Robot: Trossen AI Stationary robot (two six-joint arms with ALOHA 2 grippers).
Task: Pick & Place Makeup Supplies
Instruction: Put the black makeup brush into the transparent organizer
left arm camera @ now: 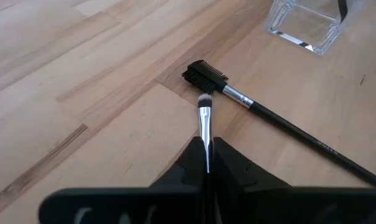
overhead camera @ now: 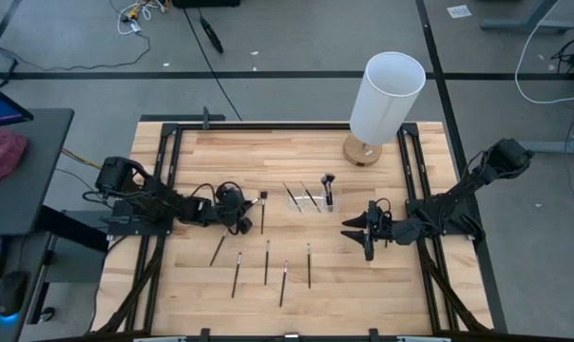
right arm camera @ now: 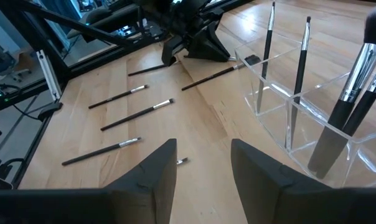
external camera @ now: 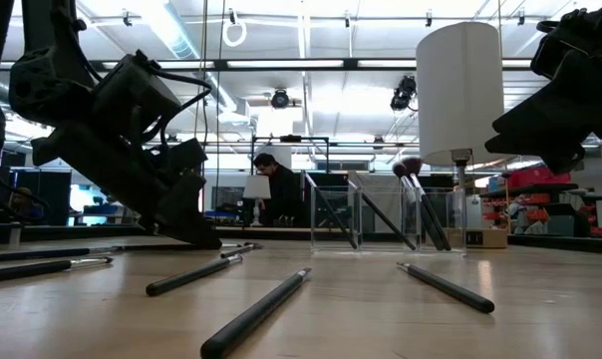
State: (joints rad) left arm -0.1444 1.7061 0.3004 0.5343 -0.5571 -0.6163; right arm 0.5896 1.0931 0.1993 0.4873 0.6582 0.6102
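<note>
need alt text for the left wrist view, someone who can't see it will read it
The left gripper is shut on a thin makeup brush with a silver ferrule, its small bristle tip pointing at a second brush with a black comb-like head lying on the wooden table. A corner of the clear plastic holder shows beyond them.
</note>
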